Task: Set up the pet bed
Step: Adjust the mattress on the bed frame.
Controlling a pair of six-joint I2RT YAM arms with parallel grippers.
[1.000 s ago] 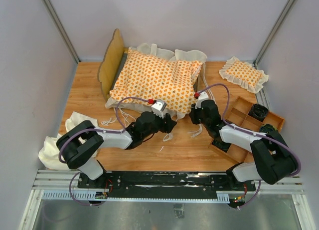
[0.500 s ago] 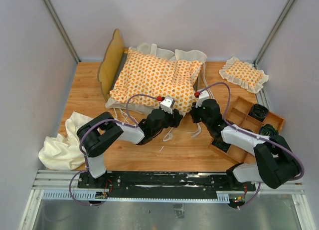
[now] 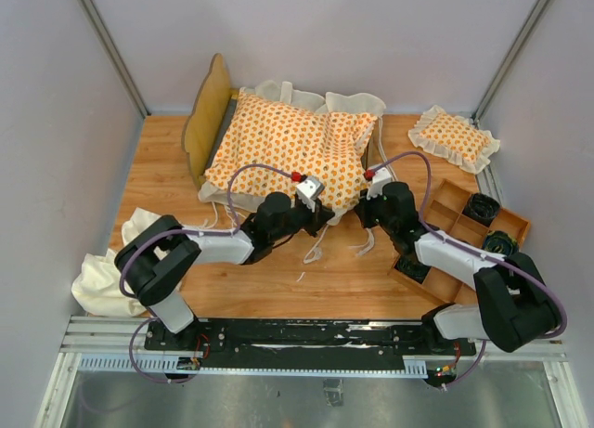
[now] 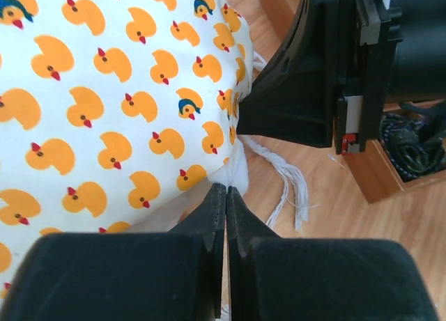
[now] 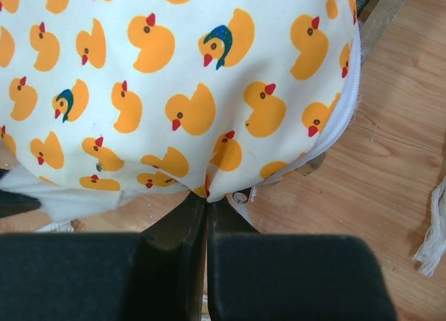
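The pet bed (image 3: pixel 209 112) stands toward twelve o'clock on the table (image 3: pixel 158 168), scalloped end at eleven. The duck-print cushion (image 3: pixel 292 154) lies skewed over it, its near corner overhanging toward six. Both pincers are closed on that near hem, judging by the puckered cloth at their tips. The left gripper (image 4: pixel 226 196) nips the white ruffle and the right gripper (image 5: pixel 208 204) the printed edge, each with jaws fully together on thin fabric. Gripping side by side, they can likely pull the cushion square onto the frame. A divided wooden tray (image 3: pixel 464 233) at four o'clock crowds the right arm. A cream cloth (image 3: pixel 107 275) lies at eight and a small ruffled pillow (image 3: pixel 455 136) at two. Loose tie strings (image 3: pixel 365 244) trail beneath the grippers.
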